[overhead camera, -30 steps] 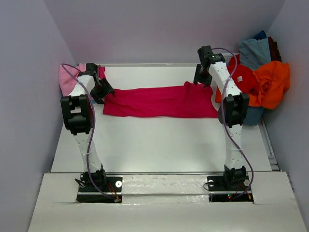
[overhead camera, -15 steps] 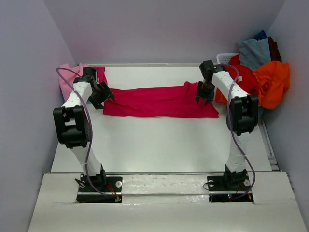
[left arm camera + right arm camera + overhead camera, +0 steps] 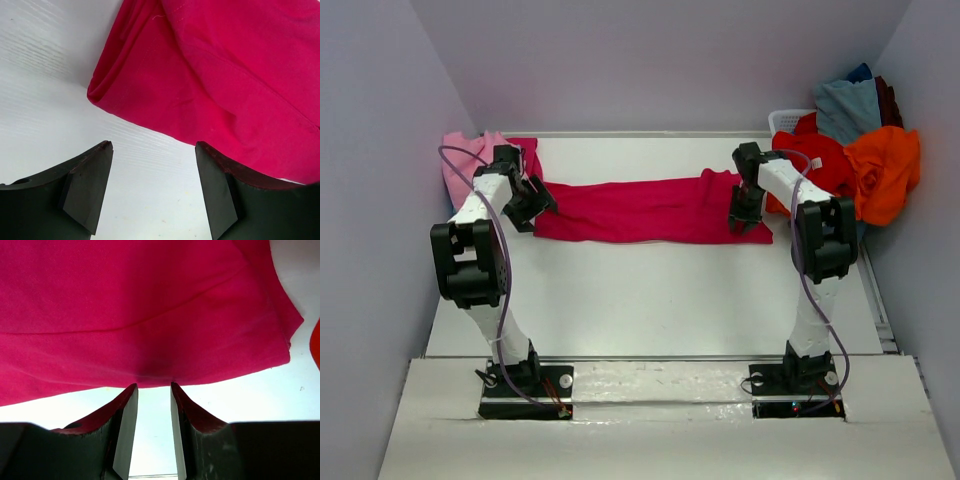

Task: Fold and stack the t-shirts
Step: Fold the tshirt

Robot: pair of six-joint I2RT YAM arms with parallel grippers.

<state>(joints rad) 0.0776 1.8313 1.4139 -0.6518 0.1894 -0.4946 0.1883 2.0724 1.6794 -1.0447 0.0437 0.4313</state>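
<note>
Across the far half of the bench (image 3: 650, 300) the crimson t-shirt (image 3: 650, 210) lies flat as a long folded strip. At its left end the left hand (image 3: 153, 146) hovers spread wide just beside the corner, gripping nothing. At the near hem, towards the right end, the right hand (image 3: 150, 386) has its fingers nearly together at a small pucker; whether cloth is nipped I cannot tell. For a clean fold, I'd judge each hand should catch every layer at matching corners and lift level, so the strip doesn't skew.
</note>
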